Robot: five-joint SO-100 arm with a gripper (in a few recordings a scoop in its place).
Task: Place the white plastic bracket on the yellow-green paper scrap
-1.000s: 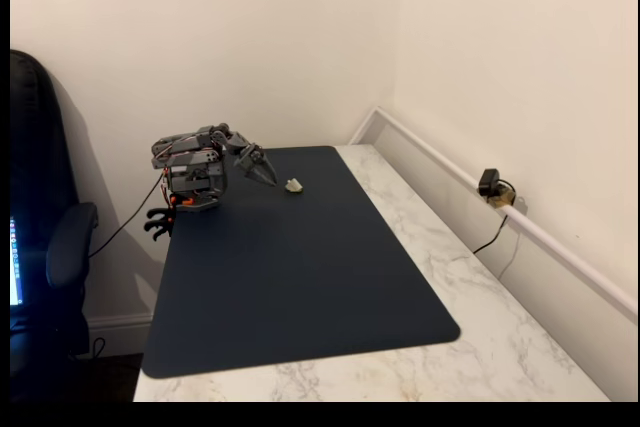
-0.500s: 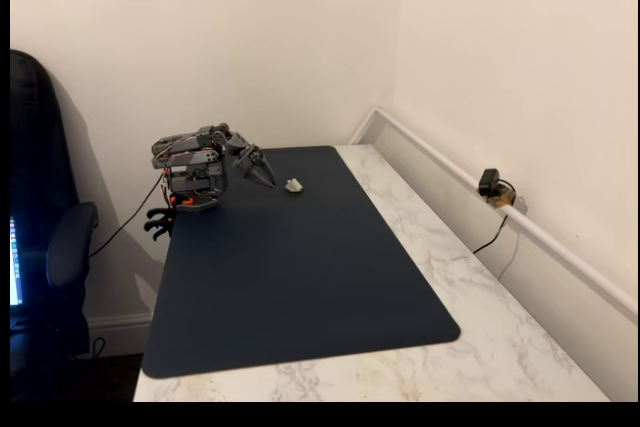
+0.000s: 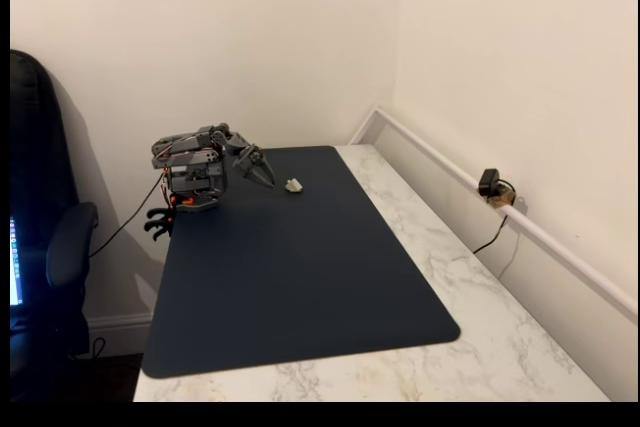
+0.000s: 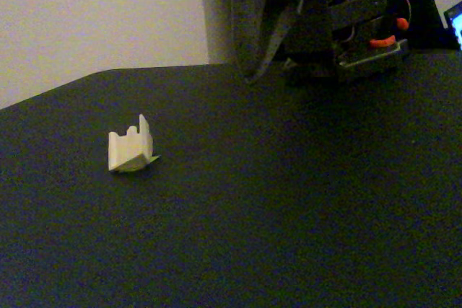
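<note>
Now the tool [image 3: 268,179] hangs low at the far left of the dark mat [image 3: 300,277], its fingers seemingly together on nothing. Just right of its tip, apart from it, the white bracket [image 4: 130,148] rests on the mat, prongs upward, a yellow-green paper sliver [image 4: 152,158] under its edge. Nothing has moved since earlier.

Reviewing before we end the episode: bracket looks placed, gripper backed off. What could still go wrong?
1. The white plastic bracket hides nearly all of the yellow-green paper scrap, so overlap is hard to verify.
2. The gripper sits close beside it; a sweep toward it could knock the bracket off.
</note>
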